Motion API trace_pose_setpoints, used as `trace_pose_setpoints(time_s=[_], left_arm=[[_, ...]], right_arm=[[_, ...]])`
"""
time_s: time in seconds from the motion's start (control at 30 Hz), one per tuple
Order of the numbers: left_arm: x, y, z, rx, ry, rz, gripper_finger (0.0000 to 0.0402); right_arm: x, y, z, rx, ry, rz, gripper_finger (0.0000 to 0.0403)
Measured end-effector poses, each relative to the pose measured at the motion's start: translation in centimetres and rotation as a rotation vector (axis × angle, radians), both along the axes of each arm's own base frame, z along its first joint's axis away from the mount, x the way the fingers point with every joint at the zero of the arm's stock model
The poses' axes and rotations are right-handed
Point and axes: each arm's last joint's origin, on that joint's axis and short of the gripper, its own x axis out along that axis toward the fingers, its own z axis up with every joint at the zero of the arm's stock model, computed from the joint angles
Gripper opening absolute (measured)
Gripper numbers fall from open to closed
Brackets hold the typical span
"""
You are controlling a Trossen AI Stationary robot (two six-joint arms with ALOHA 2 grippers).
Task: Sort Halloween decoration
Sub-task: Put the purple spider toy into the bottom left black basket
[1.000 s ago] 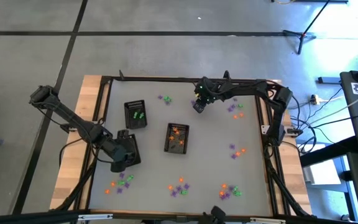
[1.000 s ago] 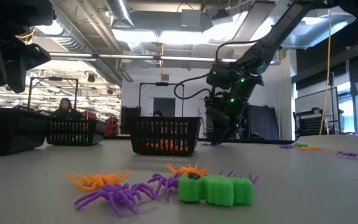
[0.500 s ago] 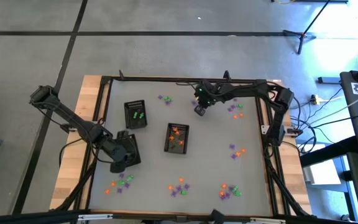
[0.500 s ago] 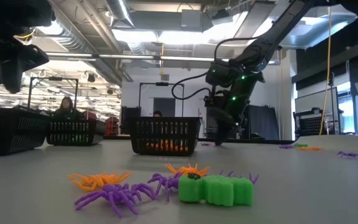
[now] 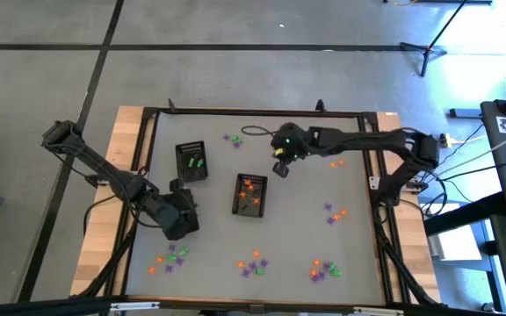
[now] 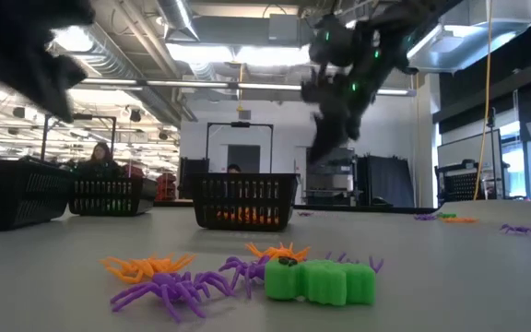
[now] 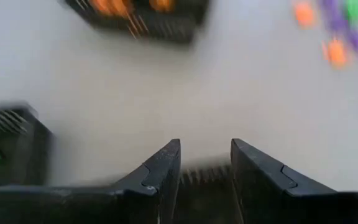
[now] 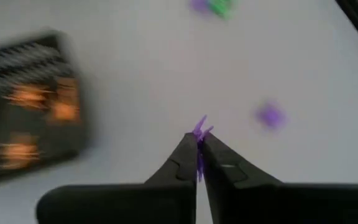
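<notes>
Right gripper (image 8: pixel 197 146) clenched on purple trinket (image 8: pixel 199 130), its length pointing straight beyond the fingertips

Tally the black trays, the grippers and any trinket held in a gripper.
Black trays: 3
Grippers: 2 (left gripper, right gripper)
Held trinkets: 1 (purple trinket, pinched in the right gripper)
Total: 6

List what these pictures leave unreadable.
- Purple trinket in the right gripper: shape blurred, mostly hidden between the fingers, right wrist view.
- Third tray: under the left gripper, high view.
- Green tray: cut by the edge and blurred, left wrist view.
</notes>
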Motion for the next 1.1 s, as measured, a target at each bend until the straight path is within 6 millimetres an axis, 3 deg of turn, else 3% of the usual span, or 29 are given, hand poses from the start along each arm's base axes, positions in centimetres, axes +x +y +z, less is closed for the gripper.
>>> trace_pose_setpoints(time_s=[0.33, 0.53, 0.8, 1.1], left_arm=[[2.3, 0.0, 3.5, 0.201, -0.53, 0.339, 0.0133], [2.7, 0.3, 4.3, 0.154, -0.626, 0.431, 0.0133], [5.0, 1.2, 3.0, 0.023, -0.597, 0.454, 0.0133], [7.6, 1.8, 2.9, -0.078, -0.623, 0.246, 0.0133]], right_arm=[[2.7, 7.7, 2.9, -0.032, -0.315, 0.241, 0.0007], [3.7, 10.8, 4.7, -0.044, -0.53, 0.323, 0.0009], [4.5, 12.5, 5.6, -0.05, -0.697, 0.366, 0.0009], [5.3, 12.5, 4.1, -0.045, -0.66, 0.362, 0.001]])
